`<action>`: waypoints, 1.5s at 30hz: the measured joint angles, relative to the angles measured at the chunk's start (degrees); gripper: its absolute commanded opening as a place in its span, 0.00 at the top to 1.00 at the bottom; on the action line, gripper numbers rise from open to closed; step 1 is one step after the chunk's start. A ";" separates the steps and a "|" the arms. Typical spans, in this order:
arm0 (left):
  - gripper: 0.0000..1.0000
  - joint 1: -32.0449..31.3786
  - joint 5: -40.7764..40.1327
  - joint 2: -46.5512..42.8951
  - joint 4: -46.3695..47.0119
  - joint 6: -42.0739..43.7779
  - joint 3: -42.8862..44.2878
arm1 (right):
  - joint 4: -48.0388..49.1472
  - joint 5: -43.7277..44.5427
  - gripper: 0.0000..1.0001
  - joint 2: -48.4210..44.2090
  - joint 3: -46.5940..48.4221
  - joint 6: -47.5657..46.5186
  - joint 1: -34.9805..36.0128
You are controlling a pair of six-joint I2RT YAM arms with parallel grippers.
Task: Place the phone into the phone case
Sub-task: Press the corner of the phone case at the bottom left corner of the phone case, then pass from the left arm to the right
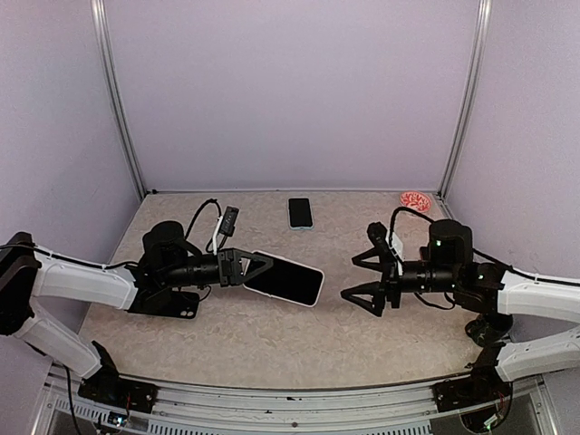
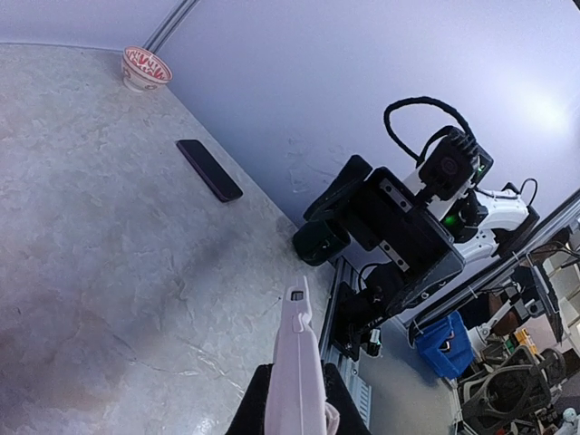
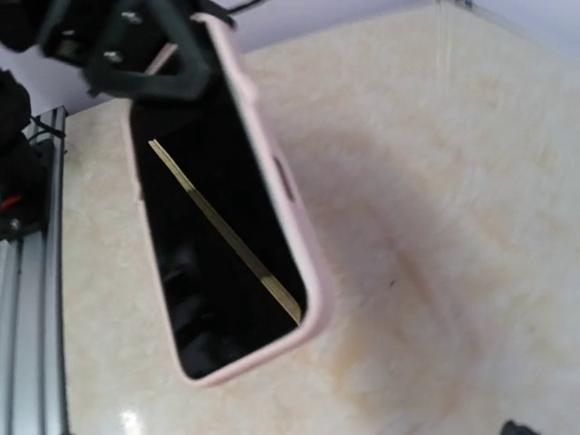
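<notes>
A pink phone case hangs above the middle of the table with a black phone screen set inside its rim. My left gripper is shut on the case's left end. In the left wrist view the case shows edge-on between the black fingers. My right gripper stands wide open a short way to the right of the case, touching nothing. Its own fingers do not show in the right wrist view.
A second dark phone lies flat at the back centre. A red-and-white bowl sits in the back right corner. Another black phone lies under my left arm, and a cabled black part sits behind it.
</notes>
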 measured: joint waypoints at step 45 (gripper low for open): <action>1.00 -1.14 -0.50 5.51 -11.02 -1.14 5.99 | -1.09 32.63 0.01 25.77 15.87 -20.00 21.75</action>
